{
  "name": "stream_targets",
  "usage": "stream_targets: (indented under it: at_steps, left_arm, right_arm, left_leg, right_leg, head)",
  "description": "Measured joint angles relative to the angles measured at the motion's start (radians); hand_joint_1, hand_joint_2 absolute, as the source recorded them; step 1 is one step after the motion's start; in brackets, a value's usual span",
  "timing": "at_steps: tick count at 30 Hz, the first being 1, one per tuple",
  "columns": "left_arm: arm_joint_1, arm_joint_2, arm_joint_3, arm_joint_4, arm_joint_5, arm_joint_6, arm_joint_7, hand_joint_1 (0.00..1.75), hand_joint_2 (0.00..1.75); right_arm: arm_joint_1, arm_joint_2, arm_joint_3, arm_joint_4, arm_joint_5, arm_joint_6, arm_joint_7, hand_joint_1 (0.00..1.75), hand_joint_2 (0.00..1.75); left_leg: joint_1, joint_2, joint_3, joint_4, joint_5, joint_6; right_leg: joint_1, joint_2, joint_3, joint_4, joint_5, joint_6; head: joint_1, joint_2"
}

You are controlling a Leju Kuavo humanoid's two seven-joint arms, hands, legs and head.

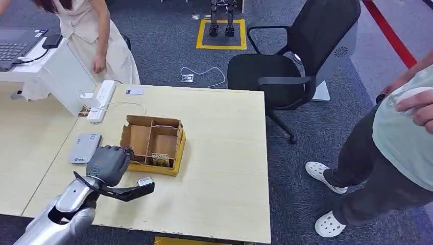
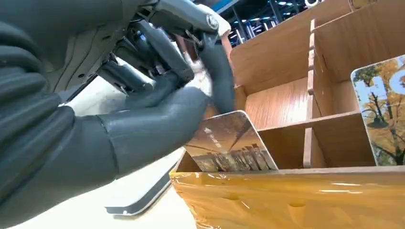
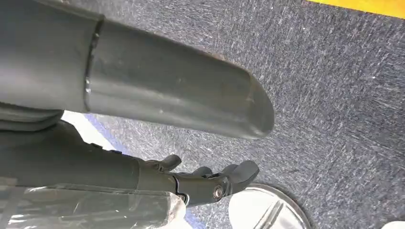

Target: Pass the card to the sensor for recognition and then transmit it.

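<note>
Grey-blue office carpet all around, with a pale wooden table (image 1: 224,153) in the middle of it. On the table sits a brown cardboard box with dividers (image 1: 153,143), wrapped low down in shiny yellow tape. The robot's left hand (image 1: 108,164) is right at the box's near-left corner, and in the left wrist view its thick grey thumb and dark fingers (image 2: 217,67) are open beside a glossy card with a brownish building print (image 2: 229,143). That card pokes up tilted out of the nearest compartment, lower edge hidden behind the taped wall, and it's resting in the box, not held.

A second card with yellow autumn trees (image 2: 382,112) stands in the neighbouring compartment, apart from the hand. Just left of the box lies a flat grey card reader (image 1: 85,147), close beside the hand.

The right hand (image 3: 210,183) hangs over the carpet, fingers loosely curled, nothing in them.

Background stuff: a white power strip (image 1: 101,100), a black office chair (image 1: 301,56), one person in light clothes (image 1: 97,41) at the far-left desk, another person in white clogs (image 1: 398,148) on the right.
</note>
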Motion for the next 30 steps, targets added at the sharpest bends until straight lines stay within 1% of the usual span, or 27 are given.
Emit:
stream_targets:
  at_steps: [14,30]
  left_arm:
    - [0.000,0.000,0.000,0.000,0.000,0.003,0.000,0.00,1.75]
    - [0.001,0.001,0.000,0.000,0.004,0.000,-0.001,0.00,1.75]
  right_arm:
    - [0.003,0.005,-0.025,0.011,0.031,0.019,0.000,0.00,0.00]
    - [0.009,0.010,-0.045,0.016,0.048,0.023,0.005,0.00,0.00]
  left_leg:
    - [0.000,0.000,0.000,0.000,0.000,0.000]
    - [0.000,0.000,0.000,0.000,0.000,0.000]
  right_leg:
    - [0.000,0.000,0.000,0.000,0.000,0.000]
    - [0.000,0.000,0.000,0.000,0.000,0.000]
  head:
    - [0.000,0.000]
    - [0.000,0.000]
